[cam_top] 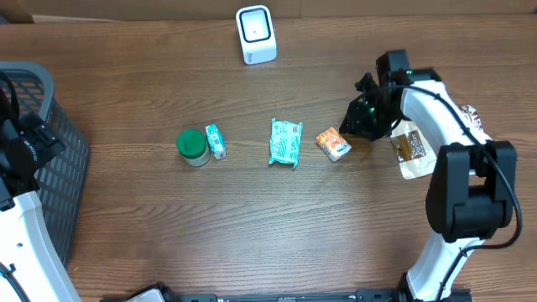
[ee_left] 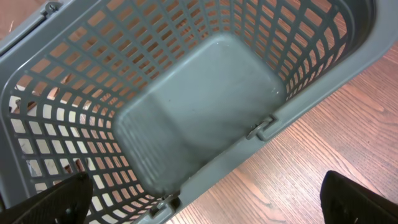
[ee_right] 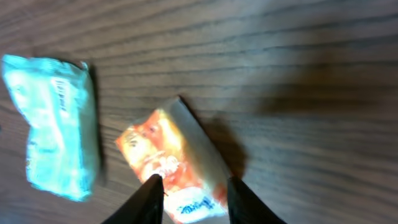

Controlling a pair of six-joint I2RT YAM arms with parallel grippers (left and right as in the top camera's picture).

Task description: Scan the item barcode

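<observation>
At the far left, the left gripper point(ee_left: 208, 202) hangs wide open over the grey basket point(cam_top: 59, 159), holding nothing and well apart from the goods. Along the middle of the surface point(cam_top: 252, 235) lies a row: a green-lidded jar point(cam_top: 193, 146) touching a small teal box point(cam_top: 216, 141), then a teal packet point(cam_top: 285, 143), then the orange packet point(cam_top: 333, 143), which is not yet in hand. It lies flat, its long axis running diagonally, away and to the left at one end, nearer and to the right at the other. The right gripper point(ee_right: 196, 202) is just beside it and far the nearer arm. Its jaws stand partly apart beside the packet, not yet gripping it. The white scanner point(cam_top: 256, 34) stands at the far edge, left of the packet. A brown packet point(cam_top: 409, 147) lies under the right arm.
</observation>
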